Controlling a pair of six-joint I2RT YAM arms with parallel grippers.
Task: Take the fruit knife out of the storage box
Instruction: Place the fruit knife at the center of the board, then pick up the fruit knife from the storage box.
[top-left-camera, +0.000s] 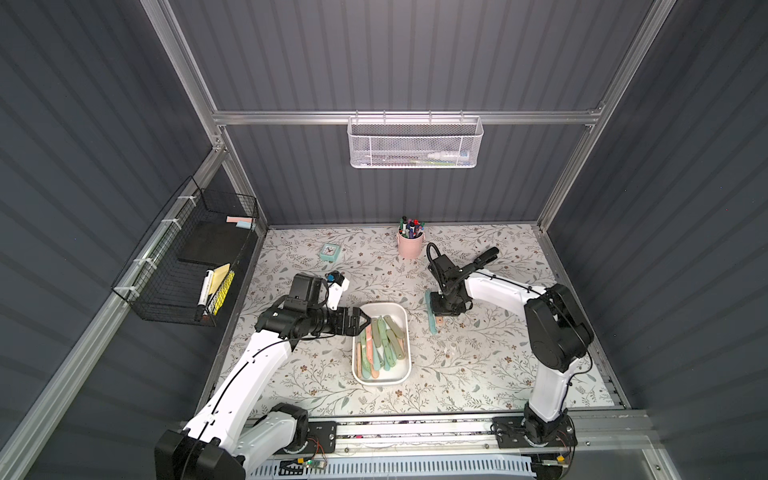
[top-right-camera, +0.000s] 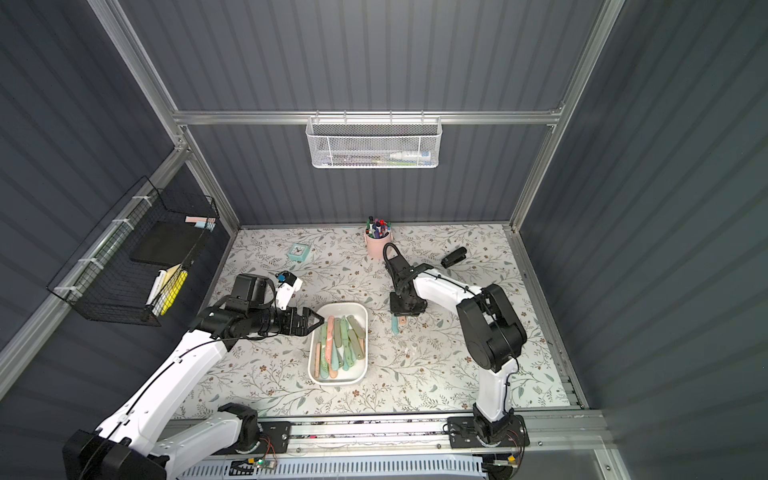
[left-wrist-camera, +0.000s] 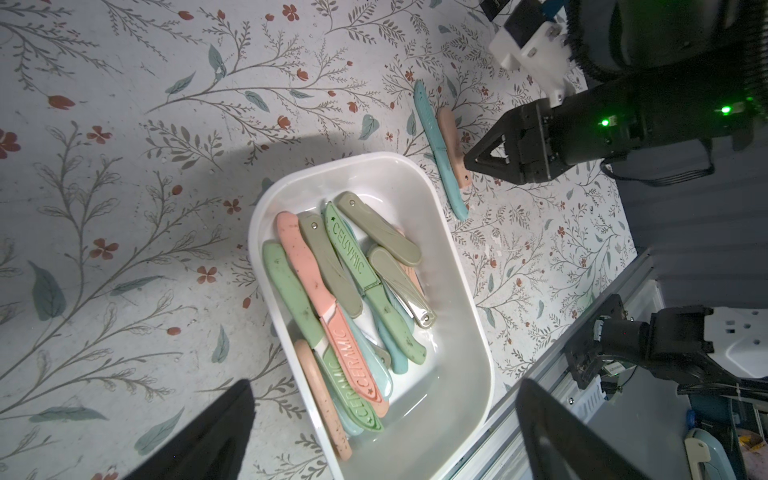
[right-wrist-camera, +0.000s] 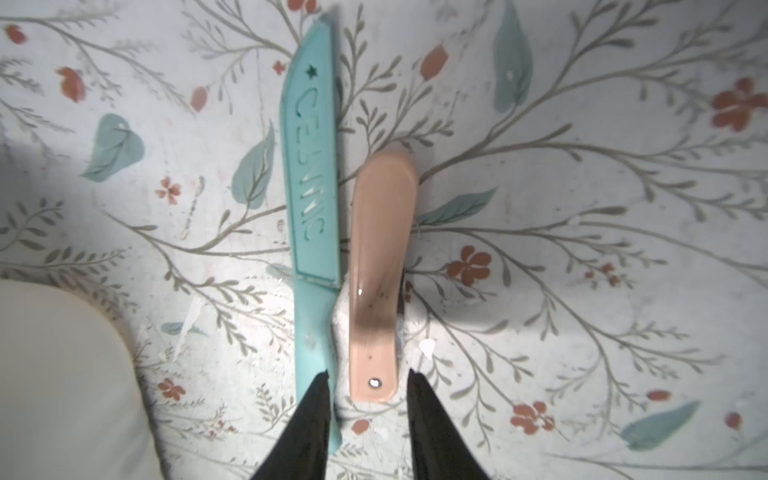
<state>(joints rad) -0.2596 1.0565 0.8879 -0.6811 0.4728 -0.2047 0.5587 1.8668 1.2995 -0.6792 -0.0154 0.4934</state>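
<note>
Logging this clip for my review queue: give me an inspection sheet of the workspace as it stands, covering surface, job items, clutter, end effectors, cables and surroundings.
Surface: floral mat, flat.
Job's things: storage box holds a pile of pastel knives; teal knife and peach knife lie side by side on the mat outside it.
Clutter: pink pen cup, teal clock and a black clip at the back.
End effectors: left end effector open wide by the box's rim; right end effector open, straddling the peach knife's end.
Cables: black cable loops at the right wrist; none seen on the mat.
Surroundings: white mesh basket and black wire basket on grey walls.
</note>
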